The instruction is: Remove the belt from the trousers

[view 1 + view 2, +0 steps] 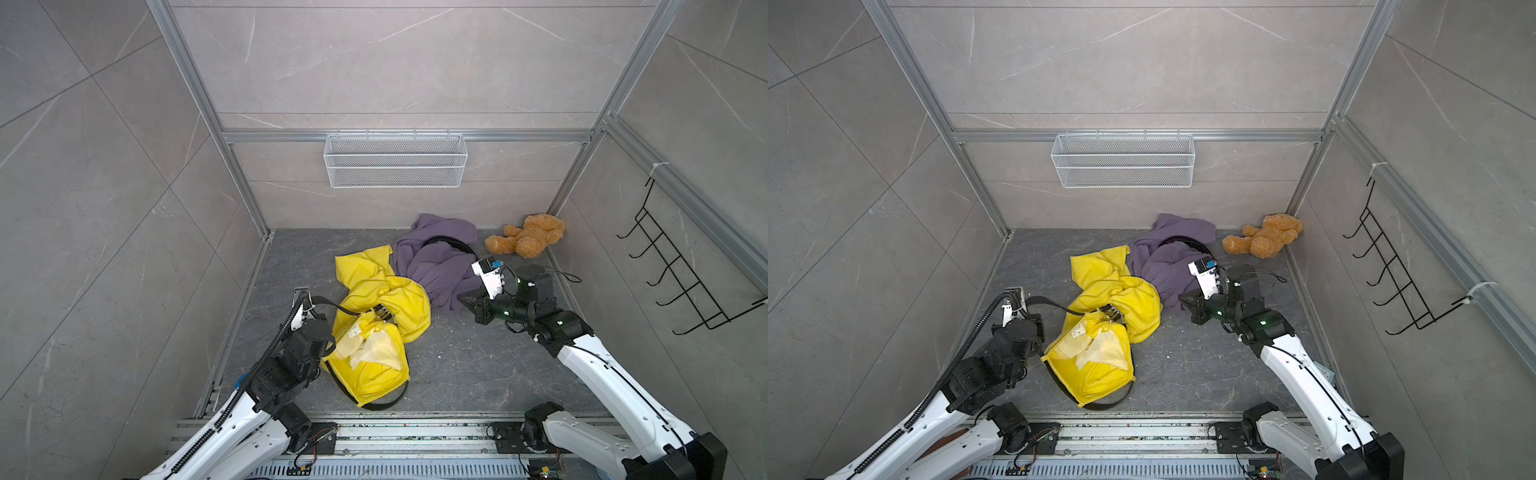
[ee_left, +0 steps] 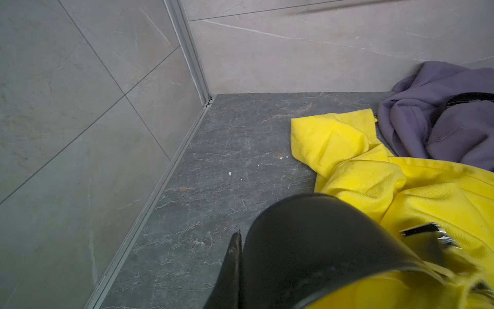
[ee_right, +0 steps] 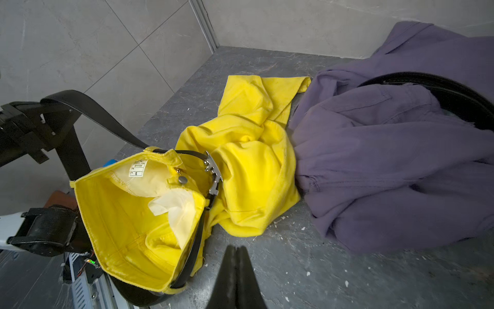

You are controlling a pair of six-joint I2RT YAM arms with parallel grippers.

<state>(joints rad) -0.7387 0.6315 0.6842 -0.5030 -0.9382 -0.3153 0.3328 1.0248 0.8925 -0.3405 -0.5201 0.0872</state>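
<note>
Wire basket: white mesh, hangs on the rail of the back wall, well above the floor; the wall tiles show through its mesh.
Yellow trousers: crumpled on the floor in front of the left arm. The waist stands open upward like a bag, and the legs lie toward the back wall.
Inside the waist: pale pocket linings and a white size label.
Belt: black, it goes round the waistband of the yellow trousers. Its silver buckle lies on the far side of the waist opening.
Belt direction: from the buckle the free strap rises off the cloth and runs sideways toward the robot's left. The long axis of this part is about parallel to the back wall; the rest curves round the waist and shows under the near edge of the cloth.
Left gripper: fingers pressed together on the free strap, above the floor.
Right gripper: its two fingers touch each other, near the purple garment.
Purple garment: a heap touching the trouser legs (a second black belt curves in it).
Teddy bear: lies in the far right corner.
</note>
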